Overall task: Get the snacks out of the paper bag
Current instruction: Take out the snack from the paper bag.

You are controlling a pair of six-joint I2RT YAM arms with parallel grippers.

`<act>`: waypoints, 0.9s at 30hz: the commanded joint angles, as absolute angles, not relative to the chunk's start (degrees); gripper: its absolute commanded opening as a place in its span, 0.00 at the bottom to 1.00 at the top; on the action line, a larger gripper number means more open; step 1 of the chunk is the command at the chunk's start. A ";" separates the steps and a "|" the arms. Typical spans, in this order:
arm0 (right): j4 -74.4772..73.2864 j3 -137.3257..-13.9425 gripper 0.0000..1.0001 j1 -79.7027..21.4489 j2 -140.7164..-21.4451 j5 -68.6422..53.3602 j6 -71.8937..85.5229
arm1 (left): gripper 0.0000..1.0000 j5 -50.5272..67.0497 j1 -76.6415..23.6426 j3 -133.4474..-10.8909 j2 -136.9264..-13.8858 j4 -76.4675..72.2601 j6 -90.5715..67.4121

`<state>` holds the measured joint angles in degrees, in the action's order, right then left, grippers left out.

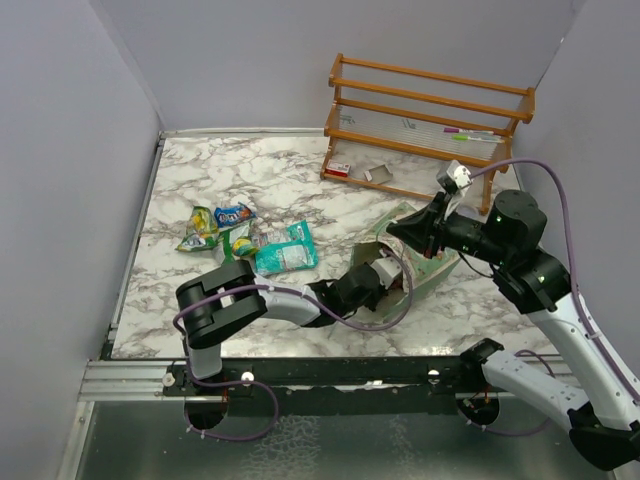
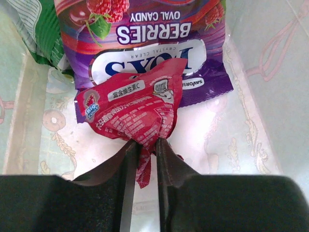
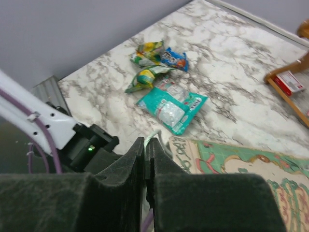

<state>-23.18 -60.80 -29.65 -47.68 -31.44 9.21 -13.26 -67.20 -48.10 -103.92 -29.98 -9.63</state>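
Left wrist view: our left claw (image 2: 147,141) is clamped on the red packet (image 2: 133,113) inside the paper bag (image 2: 251,121), with the berries candy bag (image 2: 145,38) just behind it. Our right claw (image 3: 146,140), pinched together, seems to hold the bag's rim. The teal packet (image 1: 287,247), blue packet (image 1: 234,212) and yellow-green packet (image 1: 199,228) lie out on the bench (image 1: 260,170). We judge that at least two snacks are left.

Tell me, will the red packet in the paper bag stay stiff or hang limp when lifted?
Likely floppy: the red packet is crumpled thin film, pinched by the left gripper at one twisted end. It looks light, so it may dangle and swing. Glossy film could slip.
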 commanded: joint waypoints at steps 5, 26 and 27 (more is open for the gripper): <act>-33.95 -64.16 0.04 -29.97 -47.34 -16.81 7.01 | 0.11 -9.92 -67.25 -48.11 -98.90 -27.00 -10.02; -24.85 -59.68 0.03 -29.97 -46.38 -7.65 8.70 | 0.00 -8.13 -67.29 -46.24 -73.55 -12.31 -11.15; -24.68 -59.23 0.03 -29.97 -46.07 -7.20 8.62 | 0.00 -8.57 -67.24 -46.31 -71.45 -11.17 -10.72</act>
